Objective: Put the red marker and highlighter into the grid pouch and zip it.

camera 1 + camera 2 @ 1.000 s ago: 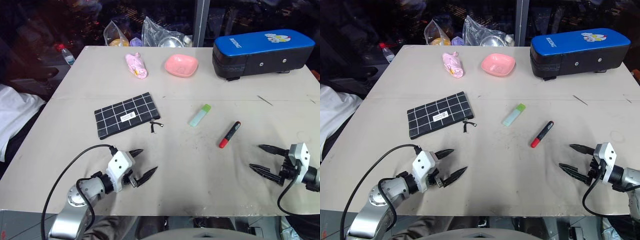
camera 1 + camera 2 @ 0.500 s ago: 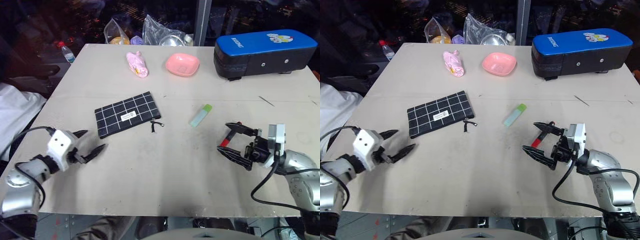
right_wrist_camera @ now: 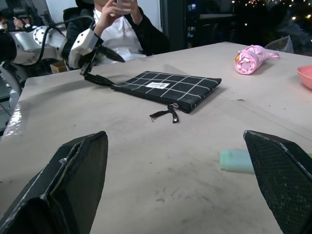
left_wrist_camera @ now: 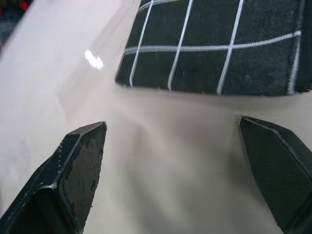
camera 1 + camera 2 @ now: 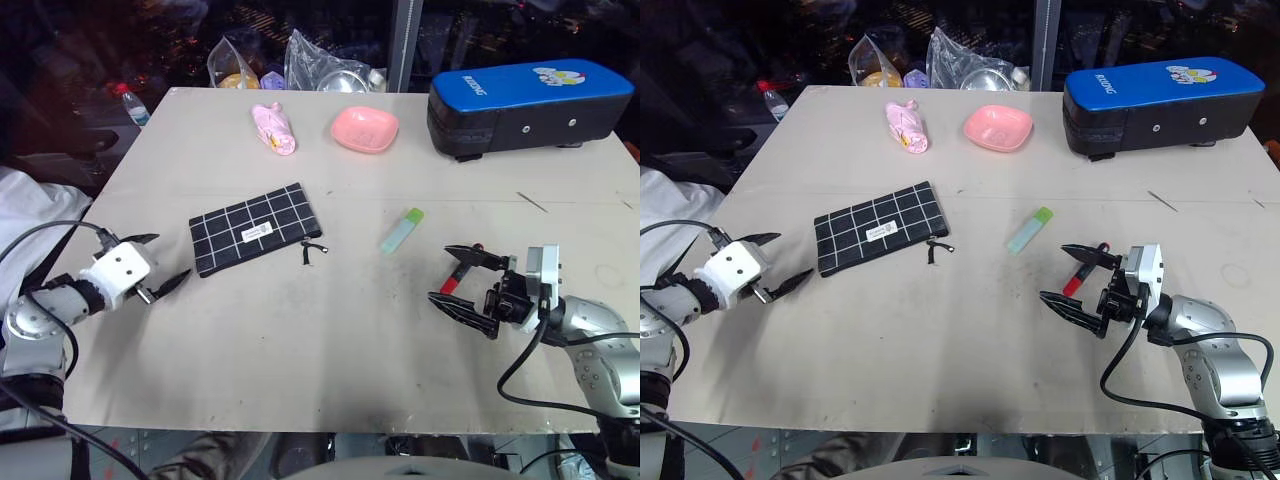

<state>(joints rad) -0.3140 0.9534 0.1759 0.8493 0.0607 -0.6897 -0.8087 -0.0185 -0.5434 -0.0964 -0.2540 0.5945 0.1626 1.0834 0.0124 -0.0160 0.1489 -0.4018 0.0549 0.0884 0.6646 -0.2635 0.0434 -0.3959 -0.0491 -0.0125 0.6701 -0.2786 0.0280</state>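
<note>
The grid pouch (image 5: 255,230) lies flat at the table's left middle, its zipper pull cord (image 5: 312,250) trailing off the right end. My left gripper (image 5: 172,255) is open just off the pouch's left end (image 4: 214,44), with nothing between its fingers. The highlighter (image 5: 401,230) lies right of the pouch. The red marker (image 5: 455,280) lies right of the highlighter. My right gripper (image 5: 439,272) hangs open over the marker, one finger across the marker's dark part in the head views, and hides part of it. I cannot tell whether it touches the marker.
A blue and black padded case (image 5: 530,100) stands at the back right. A pink bowl (image 5: 365,128) and a pink folded bundle (image 5: 273,130) sit at the back middle, with plastic bags (image 5: 320,68) behind them. A person in white (image 3: 122,24) sits past the table's left side.
My left gripper swung from the front edge out to the left and up to the pouch's left end. My right gripper moved left to the red marker, then held still.
</note>
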